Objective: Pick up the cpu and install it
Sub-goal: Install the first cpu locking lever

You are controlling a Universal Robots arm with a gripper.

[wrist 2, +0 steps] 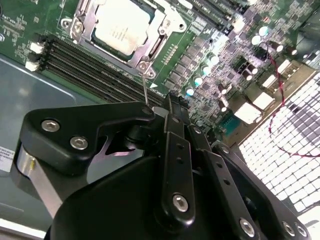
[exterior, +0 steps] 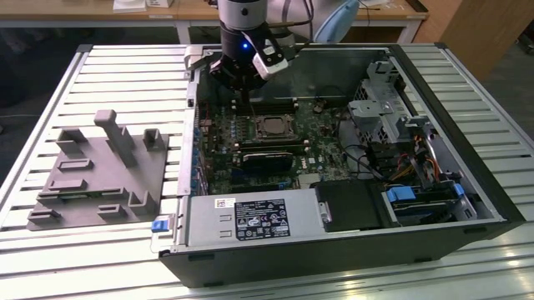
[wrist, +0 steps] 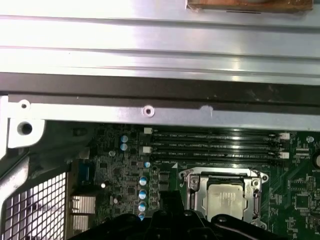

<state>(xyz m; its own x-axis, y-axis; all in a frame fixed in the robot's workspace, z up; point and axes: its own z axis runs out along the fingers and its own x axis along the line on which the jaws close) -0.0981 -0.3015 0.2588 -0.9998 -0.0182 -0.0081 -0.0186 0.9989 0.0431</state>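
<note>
The cpu (exterior: pixel 271 127) sits in its socket frame (exterior: pixel 271 117) on the green board (exterior: pixel 221 162), centre of the exterior view, inside the open computer case (exterior: pixel 467 187). The gripper (exterior: pixel 242 87) hovers above it, upper centre; its fingers are shut on nothing.

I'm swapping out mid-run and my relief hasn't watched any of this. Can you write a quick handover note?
End effector: above the open computer case, near the motherboard's far edge; its fingers are shut on nothing.
The cpu: already lying in the socket frame on the motherboard, beside the memory slots.
Done: cpu appears placed.
Left: the socket's retention lever looks raised, so locking seems unfinished.
Grey fixture plate sits at the exterior view's left.
</note>
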